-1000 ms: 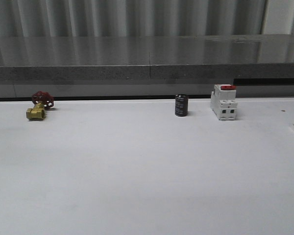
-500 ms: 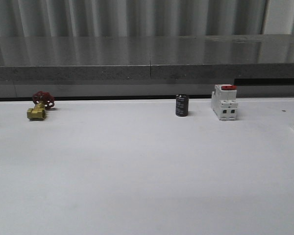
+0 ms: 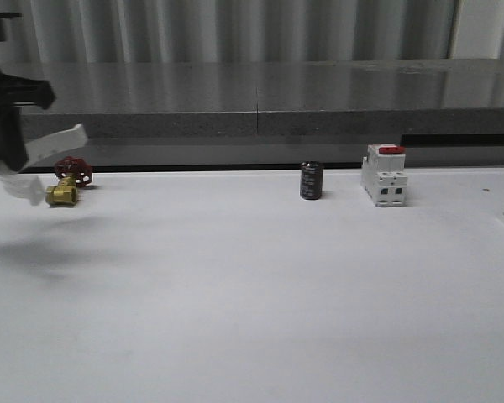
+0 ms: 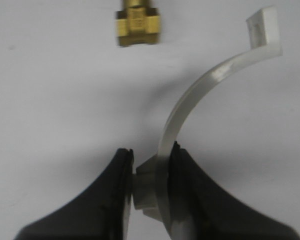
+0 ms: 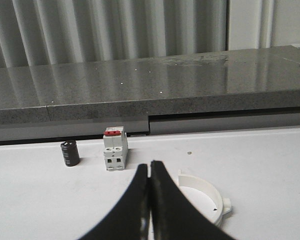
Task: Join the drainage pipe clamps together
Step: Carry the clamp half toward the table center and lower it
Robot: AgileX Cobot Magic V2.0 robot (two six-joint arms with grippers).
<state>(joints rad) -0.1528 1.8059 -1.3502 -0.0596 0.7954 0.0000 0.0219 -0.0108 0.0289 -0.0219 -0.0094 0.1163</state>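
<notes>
Clamp halves are well apart at this moment, one in each arm's reach. The left gripper (image 4: 150, 172) is closed on one half-ring clamp (image 4: 190, 110), pinching the thick end tab between its fingertips so that the curved band arcs free beyond them, its far tab out in the air. Holding it by the tab leaves the open end exposed for mating, which is probably why the grip sits there. In the front view the left gripper (image 3: 13, 159) hangs above the table's left edge, the white piece blurred; it appears to be off the surface, judging by the shadow below. Just beyond the fingertips in the wrist view lies a brass valve (image 4: 138, 24) with a red handwheel (image 3: 73, 170), clear of the held clamp.

The right gripper (image 5: 150, 200) has its fingers pressed together with nothing between them. The second half-ring clamp (image 5: 207, 197) lies flat on the white table (image 5: 270, 165) well below and beyond those fingertips, untouched, its end tab pointing away. Farther ahead of the right gripper stand a white circuit breaker (image 5: 115, 148) with a red switch and a black capacitor (image 5: 69, 153), both out of the way. Joining has not begun; the second half first needs picking up or steadying.
</notes>
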